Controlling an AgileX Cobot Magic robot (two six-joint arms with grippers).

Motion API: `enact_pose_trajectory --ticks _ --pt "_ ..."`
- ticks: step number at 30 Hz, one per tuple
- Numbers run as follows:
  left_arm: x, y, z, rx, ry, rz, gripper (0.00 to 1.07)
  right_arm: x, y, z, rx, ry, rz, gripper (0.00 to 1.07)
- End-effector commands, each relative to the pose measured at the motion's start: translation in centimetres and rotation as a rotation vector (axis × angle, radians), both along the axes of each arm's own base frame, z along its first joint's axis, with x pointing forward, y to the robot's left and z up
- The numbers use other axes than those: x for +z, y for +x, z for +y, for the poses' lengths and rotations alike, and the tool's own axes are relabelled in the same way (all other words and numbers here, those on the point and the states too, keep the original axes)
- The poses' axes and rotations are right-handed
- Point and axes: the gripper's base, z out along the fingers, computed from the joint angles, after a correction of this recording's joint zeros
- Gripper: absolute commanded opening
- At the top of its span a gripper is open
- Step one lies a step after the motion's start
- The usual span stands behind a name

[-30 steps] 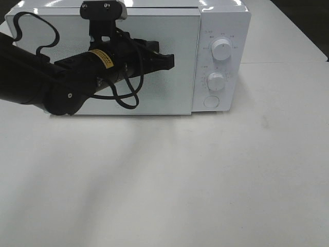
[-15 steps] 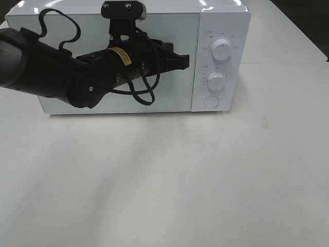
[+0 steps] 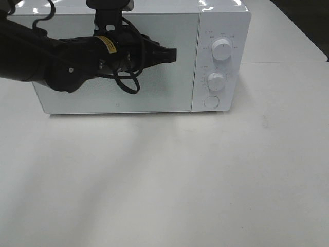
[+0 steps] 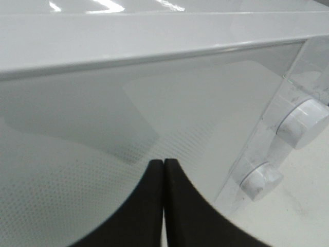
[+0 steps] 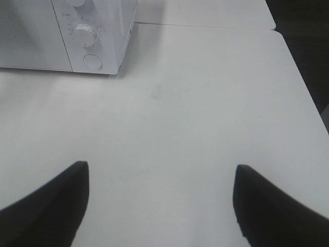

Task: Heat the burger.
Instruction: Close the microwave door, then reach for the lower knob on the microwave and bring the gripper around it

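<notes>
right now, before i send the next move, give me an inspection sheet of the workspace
surface: white table, bare in front of the microwave
job's things: burger not in view; white microwave with its door shut, upper knob, lower knob and round button
clutter: nothing seen
grippers: left gripper shut, held across the door and pointing towards the knobs, contact with the glass cannot be told; right gripper open over bare table, holding nothing
cables: black cable loops off the left arm in front of the door
surroundings: dark floor beyond the table's far right corner
</notes>
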Motion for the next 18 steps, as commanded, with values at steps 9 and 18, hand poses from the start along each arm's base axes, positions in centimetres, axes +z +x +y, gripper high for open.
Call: enact_pose_trajectory --ticks 9,18 --pt "1.6 -3.9 1.0 -0.062 0.223 0.309 0.63 0.0 -0.3 0.0 0.001 -0.006 -0.034 0.75" --pt "3.2 -6.2 2.7 -0.075 0.340 0.473 1.00 0.0 -0.3 0.0 0.001 -0.006 -0.034 0.75"
